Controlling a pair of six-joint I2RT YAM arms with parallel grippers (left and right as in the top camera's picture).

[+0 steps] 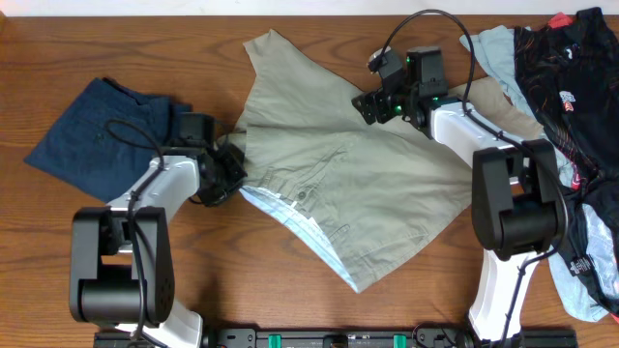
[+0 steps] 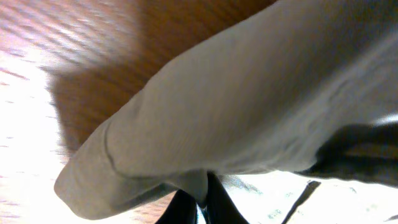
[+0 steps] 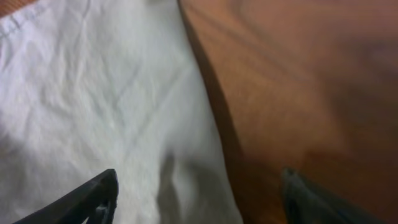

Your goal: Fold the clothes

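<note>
Two grips start this fold: my left jaws pinch the shorts (image 1: 358, 174) at the waist; right jaws, spread over the far edge, must close.

The overhead camera looked straight down from well above, taking in the whole table (image 1: 97, 29). The left wrist camera sat close against a fold of the khaki shorts (image 2: 249, 106), wood blurred behind. The right wrist camera faced down, close over the shorts' edge and bare wood. All three shared that garment.
</note>
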